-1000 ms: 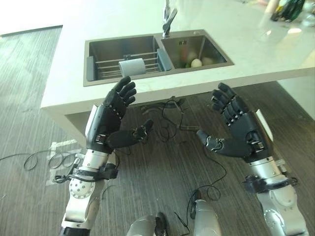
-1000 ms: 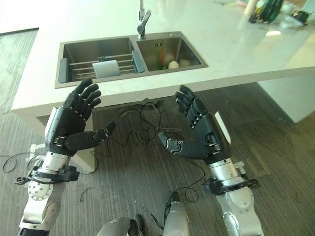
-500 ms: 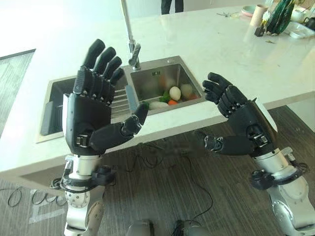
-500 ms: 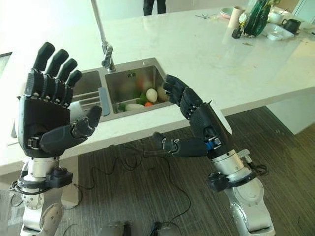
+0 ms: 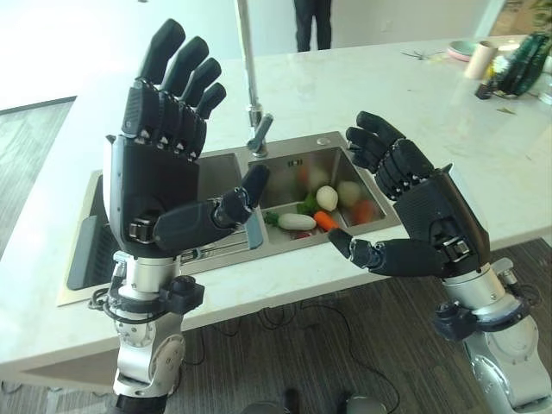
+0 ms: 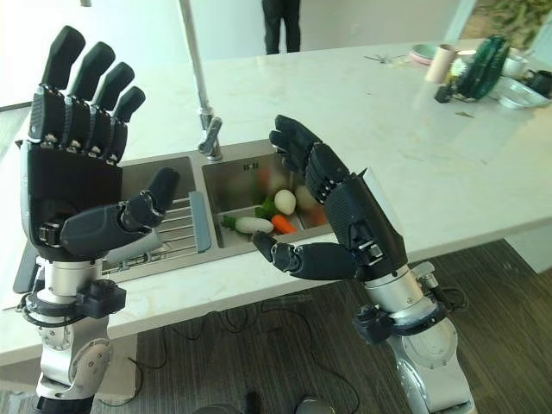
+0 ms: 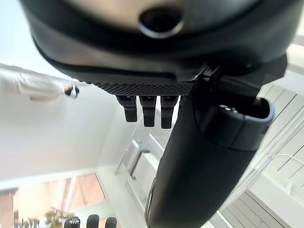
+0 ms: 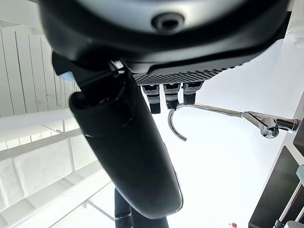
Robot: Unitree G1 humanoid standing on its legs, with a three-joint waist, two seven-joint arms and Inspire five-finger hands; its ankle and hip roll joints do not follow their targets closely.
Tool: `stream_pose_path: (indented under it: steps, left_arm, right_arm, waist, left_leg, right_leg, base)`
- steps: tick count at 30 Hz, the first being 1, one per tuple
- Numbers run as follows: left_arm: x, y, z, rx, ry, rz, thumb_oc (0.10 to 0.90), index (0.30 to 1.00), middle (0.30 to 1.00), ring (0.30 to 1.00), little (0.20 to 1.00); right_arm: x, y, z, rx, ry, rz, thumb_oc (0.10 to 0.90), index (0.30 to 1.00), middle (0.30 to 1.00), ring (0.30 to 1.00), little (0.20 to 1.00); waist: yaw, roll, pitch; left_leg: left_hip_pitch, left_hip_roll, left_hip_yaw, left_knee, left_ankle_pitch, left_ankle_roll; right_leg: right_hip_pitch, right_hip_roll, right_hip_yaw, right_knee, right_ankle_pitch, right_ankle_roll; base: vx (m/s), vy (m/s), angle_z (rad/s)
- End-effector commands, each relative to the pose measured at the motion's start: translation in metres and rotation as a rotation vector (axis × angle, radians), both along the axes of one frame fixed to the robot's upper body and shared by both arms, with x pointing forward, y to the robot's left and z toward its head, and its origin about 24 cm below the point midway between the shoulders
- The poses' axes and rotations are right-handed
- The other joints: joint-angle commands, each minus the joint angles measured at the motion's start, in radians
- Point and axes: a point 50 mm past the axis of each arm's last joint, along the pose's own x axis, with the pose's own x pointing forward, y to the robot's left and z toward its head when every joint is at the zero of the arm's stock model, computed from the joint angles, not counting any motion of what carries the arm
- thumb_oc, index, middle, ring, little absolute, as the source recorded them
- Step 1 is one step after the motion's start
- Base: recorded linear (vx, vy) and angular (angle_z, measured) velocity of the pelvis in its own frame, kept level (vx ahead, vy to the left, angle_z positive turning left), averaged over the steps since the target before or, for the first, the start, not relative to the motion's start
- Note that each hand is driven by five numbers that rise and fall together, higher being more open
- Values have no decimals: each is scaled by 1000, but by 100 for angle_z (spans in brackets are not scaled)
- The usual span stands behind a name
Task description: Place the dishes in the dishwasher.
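- Left hand (image 5: 159, 185) raised high above the left part of the sink (image 5: 172, 169), palm turned inward, fingers straight and spread, thumb pointing toward the other hand; nothing held.
- Right hand (image 5: 431, 220) raised lower, above the counter's near edge just right of the sink, palm facing the left hand, fingers loosely bent but spread, thumb reaching inward; nothing held.
- Hands well apart, with the right basin between them.
- Double steel sink set in a pale countertop (image 5: 414, 112); tall faucet (image 5: 254, 103) standing behind the divider between the basins.
- Left basin fitted with a wire rack (image 6: 177, 226), partly hidden behind the left hand.
- Right basin holding vegetables: a carrot (image 5: 325, 221), a long white piece (image 5: 296, 222), a pale egg-shaped one (image 5: 326, 197), some green (image 5: 308, 203) between them.
- Could not make out any dishes in the sink; a plate (image 6: 423, 52) and a cup (image 6: 443, 62) far off on the counter's right end, beside a dark green ornament (image 6: 479, 65).
- A person's dark legs (image 6: 281, 24) standing beyond the counter.
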Motion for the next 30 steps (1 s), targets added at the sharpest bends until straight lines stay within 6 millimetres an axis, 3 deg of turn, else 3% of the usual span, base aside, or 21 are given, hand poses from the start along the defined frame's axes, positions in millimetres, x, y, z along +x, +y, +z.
stream_pose_path:
  steps: [1, 7, 15, 21, 30]
  left_arm:
    - [-14, 2, 24, 6, -177, -10, 800, 900, 900, 900, 900]
    - [-16, 4, 23, -14, -172, 37, 800, 900, 900, 900, 900]
    - [-16, 10, 20, -14, -141, 115, 800, 900, 900, 900, 900]
    - [-11, 26, 0, 6, 25, 216, 800, 900, 900, 900, 900]
    - [-10, 31, -12, 15, 101, 238, 800, 900, 900, 900, 900]
  right_arm:
    - [-4, -2, 35, 109, -241, 11, 800, 900, 900, 900, 900]
    - [-2, 3, 34, 96, -229, 59, 800, 900, 900, 900, 900]
    - [1, 7, 30, 127, -213, 37, 800, 900, 900, 900, 900]
    - [6, 9, 11, 89, -116, 18, 800, 900, 900, 900, 900]
    - [8, 8, 4, 97, -88, 11, 800, 900, 900, 900, 900]
  waist:
    - [0, 1, -50]
    - [24, -2, -51]
    - [68, -1, -43]
    - [96, -3, -34]
    - [110, -5, -28]
  left_leg:
    - [4, 103, 21, 82, -205, -91]
    - [5, 90, 13, 82, -214, -79]
    - [-2, 76, -21, 82, -206, -72]
    - [-10, 72, -33, 82, -202, -68]
    - [-18, 79, -28, 82, -195, -69]
  right_leg:
    - [38, 41, -14, -21, -20, 61]
    - [41, 34, -22, -21, -23, 64]
    - [73, 7, -84, -21, -1, 68]
    - [86, -13, -112, -21, 15, 73]
    - [91, -21, -123, -21, 12, 75]
  base:
    - [-5, 44, -15]
    - [-13, 57, -9]
    - [-19, 43, 13]
    - [-10, 57, 18]
    - [-3, 2, 2]
